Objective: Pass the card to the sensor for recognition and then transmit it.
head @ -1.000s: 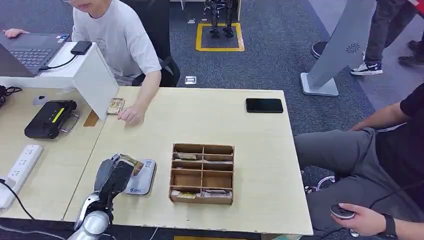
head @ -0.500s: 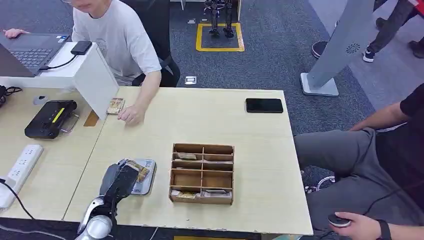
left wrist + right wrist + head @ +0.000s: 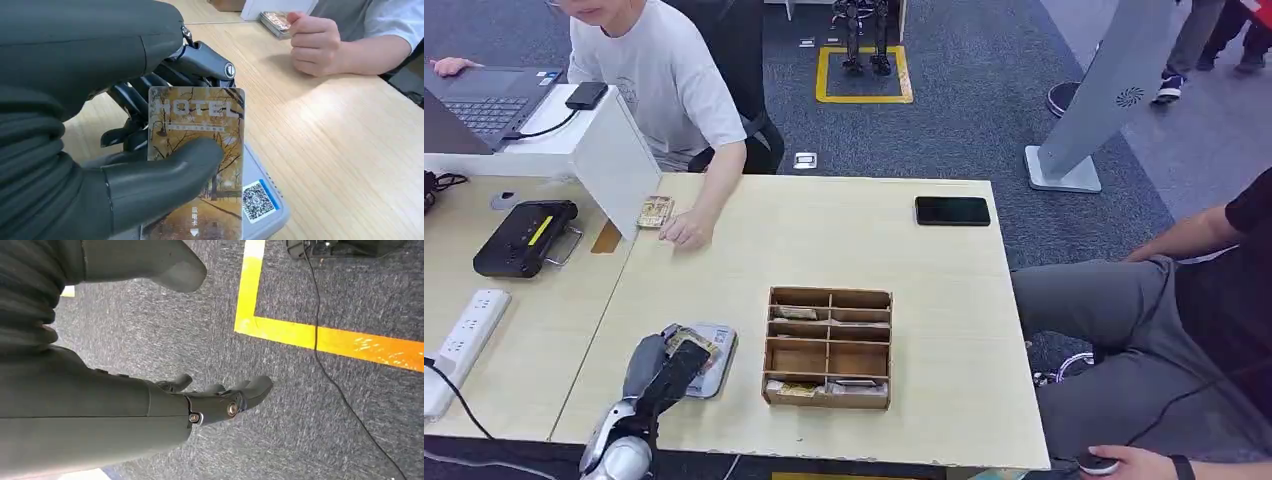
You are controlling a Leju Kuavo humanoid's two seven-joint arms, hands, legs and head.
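My left hand (image 3: 657,368) holds a brown card printed HOTEL (image 3: 691,345) just over the grey sensor pad (image 3: 717,355) near the table's front left. In the left wrist view the thumb (image 3: 165,182) presses the card (image 3: 200,130) against the dark fingers behind it. The sensor (image 3: 267,212), with its QR sticker, lies right under the card's lower end. My right hand (image 3: 220,400) hangs over the carpet with its fingers loosely extended and nothing in it.
A wooden compartment box (image 3: 829,347) with cards stands right of the sensor. A person across the table rests a hand (image 3: 686,230) beside a card stack (image 3: 655,212). A black phone (image 3: 952,211) lies far right; a black device (image 3: 524,237) and power strip (image 3: 464,330) sit left.
My left hand has drawn slightly back toward the table's front edge, bringing the card lower over the sensor pad. The seated person's hand at the right has dropped toward the frame's edge.
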